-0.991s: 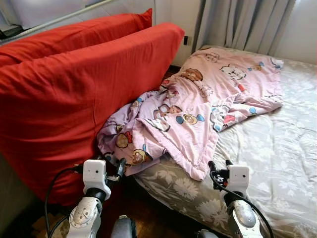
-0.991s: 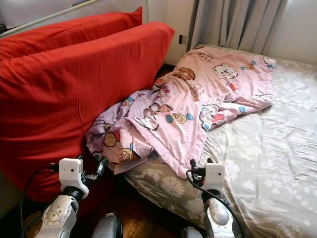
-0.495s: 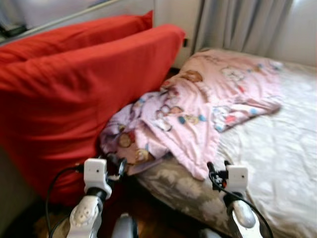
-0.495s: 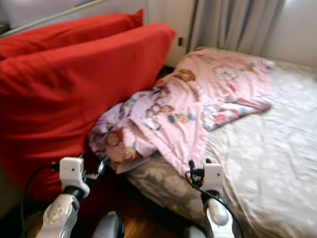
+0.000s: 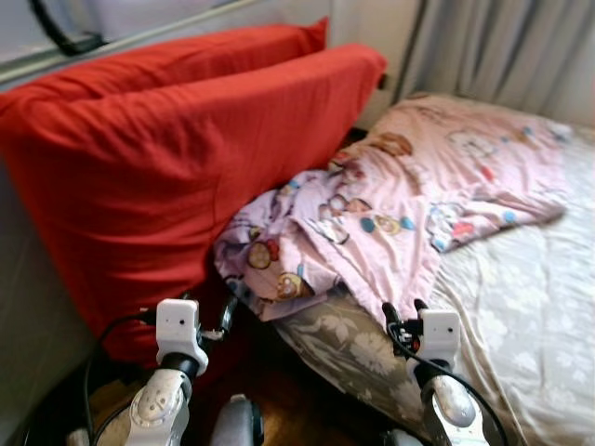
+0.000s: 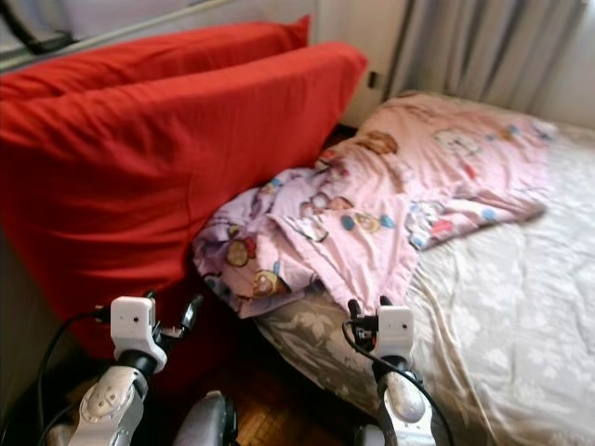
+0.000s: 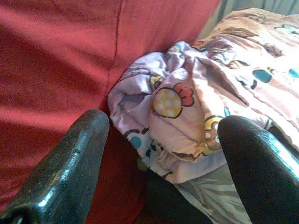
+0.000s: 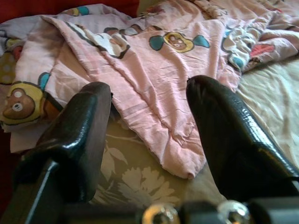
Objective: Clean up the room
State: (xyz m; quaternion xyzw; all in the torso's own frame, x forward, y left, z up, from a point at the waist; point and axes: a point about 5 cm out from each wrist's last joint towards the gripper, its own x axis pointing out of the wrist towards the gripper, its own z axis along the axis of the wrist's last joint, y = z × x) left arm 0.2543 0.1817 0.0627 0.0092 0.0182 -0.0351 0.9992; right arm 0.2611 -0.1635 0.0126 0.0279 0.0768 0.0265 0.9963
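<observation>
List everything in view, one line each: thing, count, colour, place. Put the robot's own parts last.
Cushions: two, red, large, standing on edge side by side along the left of the bed.
Blanket: one, pink with cartoon prints, crumpled on the bed, its bunched end against the nearer cushion.
Bed sheet: one, grey-beige floral, covering the bed to the right.
Curtain: one, grey, behind the bed head.
Floor: dark wood, between cushions and bed.
Left gripper: one, black fingers open, low before the cushion and blanket end.
Right gripper: one, black fingers open, above the blanket's hanging corner at the bed edge.
</observation>
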